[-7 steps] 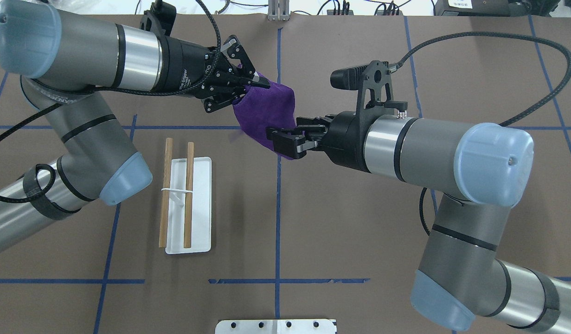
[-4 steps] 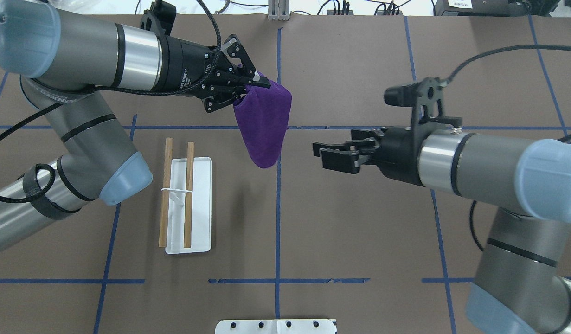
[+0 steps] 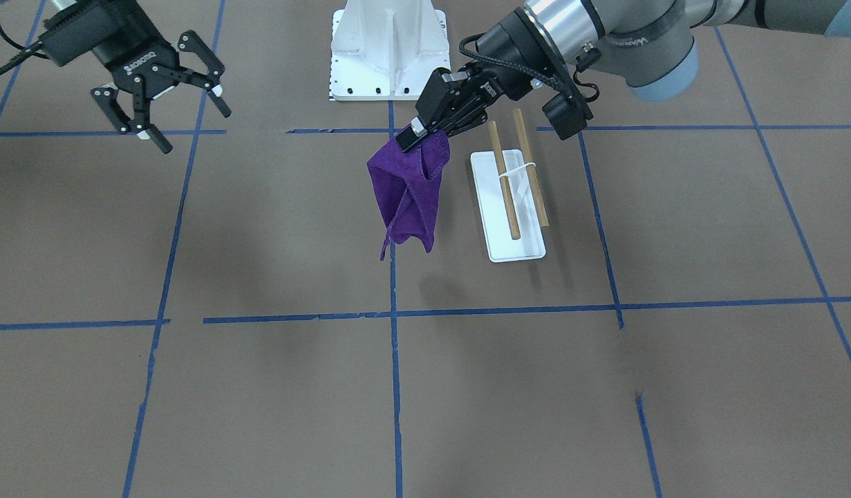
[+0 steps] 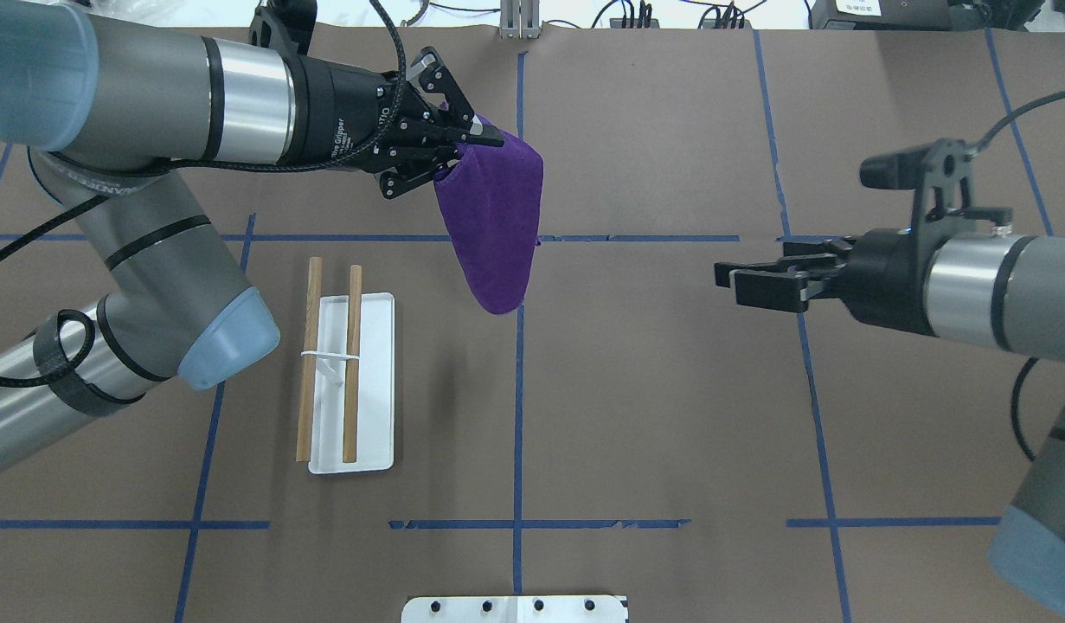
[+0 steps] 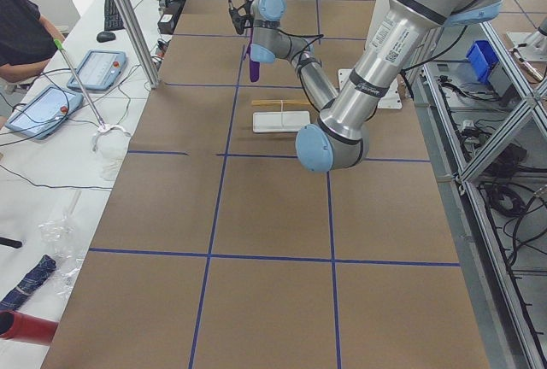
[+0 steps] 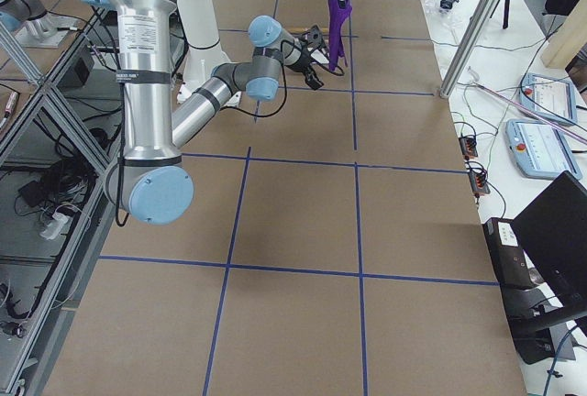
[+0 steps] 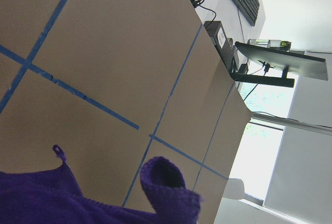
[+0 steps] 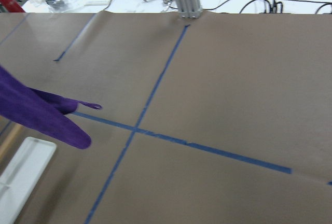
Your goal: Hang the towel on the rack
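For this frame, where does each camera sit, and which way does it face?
Front-facing: across the table, facing the robot; left gripper at view right holds the towel, right gripper open at view left.
Overhead: behind the robot, looking down; both arms, rack.
Exterior left: table's end, left arm near.
Exterior right: opposite end, right arm near.
Left wrist: down past towel; no fingers show.
Right wrist: forward over table; no fingers.
Shared: both wrist views catch the towel.
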Action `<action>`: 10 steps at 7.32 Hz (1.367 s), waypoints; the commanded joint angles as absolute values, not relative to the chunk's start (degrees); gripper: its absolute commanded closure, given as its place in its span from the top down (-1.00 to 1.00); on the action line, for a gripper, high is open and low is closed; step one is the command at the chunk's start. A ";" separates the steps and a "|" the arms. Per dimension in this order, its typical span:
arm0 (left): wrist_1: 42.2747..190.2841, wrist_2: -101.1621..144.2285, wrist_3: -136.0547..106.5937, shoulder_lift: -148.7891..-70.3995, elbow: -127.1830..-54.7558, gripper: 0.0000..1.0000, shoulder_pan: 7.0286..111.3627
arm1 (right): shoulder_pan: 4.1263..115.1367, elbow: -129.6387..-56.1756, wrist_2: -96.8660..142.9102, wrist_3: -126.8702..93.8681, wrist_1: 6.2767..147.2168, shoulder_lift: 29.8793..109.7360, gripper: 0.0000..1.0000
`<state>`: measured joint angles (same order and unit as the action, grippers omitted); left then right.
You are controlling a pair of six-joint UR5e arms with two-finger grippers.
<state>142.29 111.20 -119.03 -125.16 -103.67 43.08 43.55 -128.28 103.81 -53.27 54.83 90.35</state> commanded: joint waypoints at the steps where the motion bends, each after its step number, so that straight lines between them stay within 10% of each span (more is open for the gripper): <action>1: 136.62 100.87 -116.39 -124.01 -108.35 -1.00 38.70 | 53.67 -128.06 112.22 -43.37 65.08 91.32 1.00; 10: 87.92 60.20 -105.82 -119.39 -130.67 -1.00 15.73 | 78.30 -107.60 131.04 -0.90 91.85 91.32 1.00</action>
<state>93.07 60.72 -105.78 -122.14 -127.16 16.12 76.36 -110.56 129.59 -4.41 91.44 91.04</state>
